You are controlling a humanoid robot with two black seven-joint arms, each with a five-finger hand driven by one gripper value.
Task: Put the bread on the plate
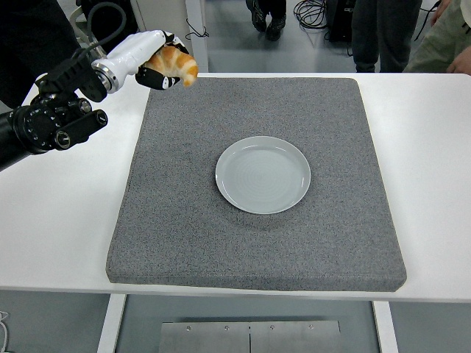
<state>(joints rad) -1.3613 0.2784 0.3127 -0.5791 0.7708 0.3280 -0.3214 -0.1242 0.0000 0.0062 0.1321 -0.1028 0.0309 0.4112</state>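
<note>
My left hand [163, 65] is shut on the bread [178, 62], a golden-brown croissant, and holds it well above the far left corner of the grey mat [257, 243]. The black left arm comes in from the left edge over the white table. A pale round plate [263, 174] sits empty at the middle of the mat, to the right of and nearer than the held bread. The right arm is not in view.
The white table [51, 220] has bare strips on both sides of the mat. People stand beyond the far edge, with legs at the top [375, 33] and a sleeve at the top right corner [449, 40].
</note>
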